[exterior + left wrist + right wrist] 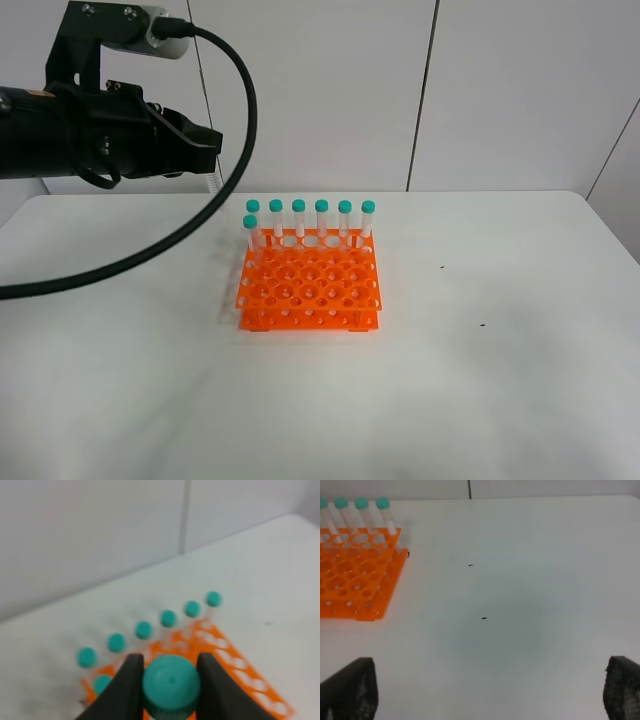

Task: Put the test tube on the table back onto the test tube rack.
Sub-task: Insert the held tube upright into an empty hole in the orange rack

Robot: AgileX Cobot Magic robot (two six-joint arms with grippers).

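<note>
- the test tube (171, 682), with a round teal-green screw cap, is gripped by that cap between the two black fingers (125, 687) of the left gripper (170, 659); its body is seen sticking out below the fingers.
- the left gripper is closed tight on the cap and is held high above the large plain white matte table (500, 350).
- the bright orange plastic test tube rack (310, 285), with its grid of round holes, is seen below and ahead of the left gripper, untouched by it.
- seven more slim clear teal-capped tubes (322, 218) are stood upright in the rack: six along one edge row, one in the row beside it.
- the right gripper (485, 682) is spread wide with nothing between its dark fingers (350, 690); bare table is seen ahead of it, and the rack is set well off to one side.
- a thick black cable (235, 180) is looped down from the left arm.
</note>
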